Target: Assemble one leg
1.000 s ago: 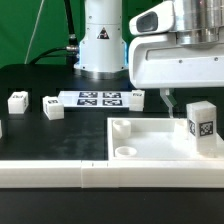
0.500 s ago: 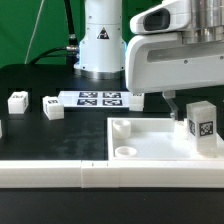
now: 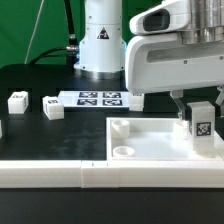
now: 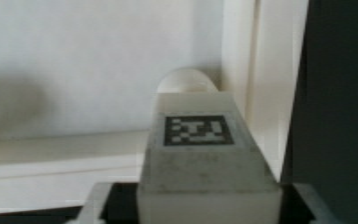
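The leg [image 3: 200, 122] is a white post with a black-and-white tag. It stands upright on the large white panel [image 3: 150, 138], at the exterior view's right. My gripper [image 3: 199, 108] straddles the leg from above, with a dark finger pressed to each side. In the wrist view the leg [image 4: 202, 150] fills the gap between the two dark fingers [image 4: 117, 205] of my gripper [image 4: 206, 208], tag facing the camera. A round corner socket [image 4: 190, 80] of the panel shows behind the leg.
Three more white posts lie on the black table [image 3: 17, 100] [image 3: 52, 107] [image 3: 135, 98]. The marker board [image 3: 98, 98] lies between them. Two round sockets [image 3: 120, 127] [image 3: 125, 151] sit at the panel's left side. A long white bar [image 3: 60, 172] runs along the front.
My gripper has stayed in place around the leg, and its fingers have closed in on it. The fingers now hold the leg's sides. The leg still stands in the same place.
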`<state>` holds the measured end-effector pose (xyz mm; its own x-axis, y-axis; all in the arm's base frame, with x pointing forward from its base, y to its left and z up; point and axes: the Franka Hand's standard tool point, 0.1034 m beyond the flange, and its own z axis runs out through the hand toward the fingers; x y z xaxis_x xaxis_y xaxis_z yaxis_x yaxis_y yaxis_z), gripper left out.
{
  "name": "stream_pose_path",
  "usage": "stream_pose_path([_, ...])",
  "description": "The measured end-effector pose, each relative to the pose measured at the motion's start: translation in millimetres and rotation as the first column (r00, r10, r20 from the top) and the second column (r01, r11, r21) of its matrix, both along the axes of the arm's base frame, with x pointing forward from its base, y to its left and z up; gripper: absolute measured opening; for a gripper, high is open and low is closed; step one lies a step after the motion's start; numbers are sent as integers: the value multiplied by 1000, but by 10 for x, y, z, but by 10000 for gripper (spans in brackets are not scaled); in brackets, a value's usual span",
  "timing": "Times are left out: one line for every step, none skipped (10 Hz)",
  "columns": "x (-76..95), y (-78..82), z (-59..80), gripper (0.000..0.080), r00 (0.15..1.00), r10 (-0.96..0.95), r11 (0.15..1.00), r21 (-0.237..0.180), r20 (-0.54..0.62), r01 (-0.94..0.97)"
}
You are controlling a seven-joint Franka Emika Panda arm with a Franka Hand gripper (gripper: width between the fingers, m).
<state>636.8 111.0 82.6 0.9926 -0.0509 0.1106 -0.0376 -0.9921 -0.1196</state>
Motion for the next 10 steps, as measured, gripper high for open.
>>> stream_pose_path([11,-5,-1,291,997,-77,997,9,-8,77])
stream_pose_path([13,-12,-3,291,965,-259,965,29,-29,260])
stream_pose_path([11,-14,-4,291,919,-391,919,36,-49,393])
stream_pose_path([8,-11,-5,291,849,-523,849,41,-71,527])
stream_pose_path([5,-16,-8,292,776,-624,776,43,-91,629])
stream_pose_path([3,-22,-14,292,692,-713,692,48,-113,720])
stream_pose_path([-4,-22,-20,292,563,-814,562,48,-144,826])
stream_pose_path([-10,-18,-23,292,462,-872,462,40,-160,886])
stream_pose_path([-15,-13,-26,292,393,-904,393,34,-172,919])
stream_pose_path([-19,-9,-27,292,276,-942,277,23,-192,961])
